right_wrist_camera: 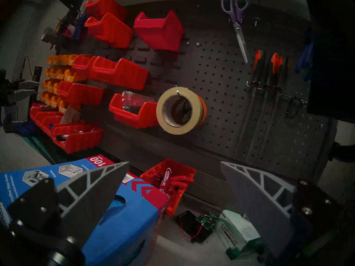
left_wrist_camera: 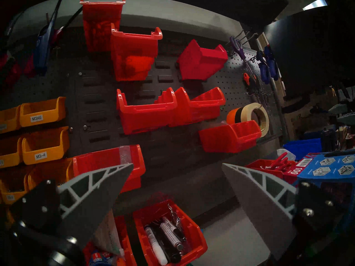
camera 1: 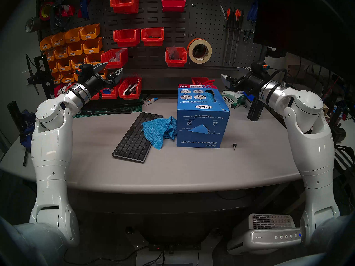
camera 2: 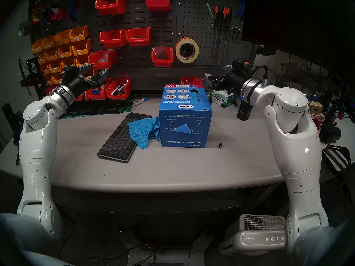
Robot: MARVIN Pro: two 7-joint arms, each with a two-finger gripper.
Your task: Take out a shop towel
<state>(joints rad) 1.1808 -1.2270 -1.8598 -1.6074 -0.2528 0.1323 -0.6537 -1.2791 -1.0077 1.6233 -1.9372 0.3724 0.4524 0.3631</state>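
Note:
A bright-blue shop towel (camera 1: 159,130) (camera 2: 143,130) lies crumpled on the grey table, draped over the right edge of the dark keyboard (camera 1: 134,137) and touching the left side of the big blue cardboard box (camera 1: 201,114) (right_wrist_camera: 123,231). A blue towel corner (camera 1: 198,129) pokes out of the box's front slot. More blue cloth shows through the top opening (right_wrist_camera: 119,202). My left gripper (camera 1: 114,67) (left_wrist_camera: 177,163) hovers open, high at the back left by the red bins. My right gripper (camera 1: 230,71) (right_wrist_camera: 174,162) hovers open at the back right, above and to the right of the box. Neither holds anything.
A green-and-white Kimtech tissue box (camera 1: 233,98) and a black block (camera 1: 254,110) stand at the back right. A small black knob (camera 1: 234,146) lies right of the blue box. Red bins (camera 1: 130,89), a glue bottle (camera 1: 149,101) and a pegboard with tools line the back.

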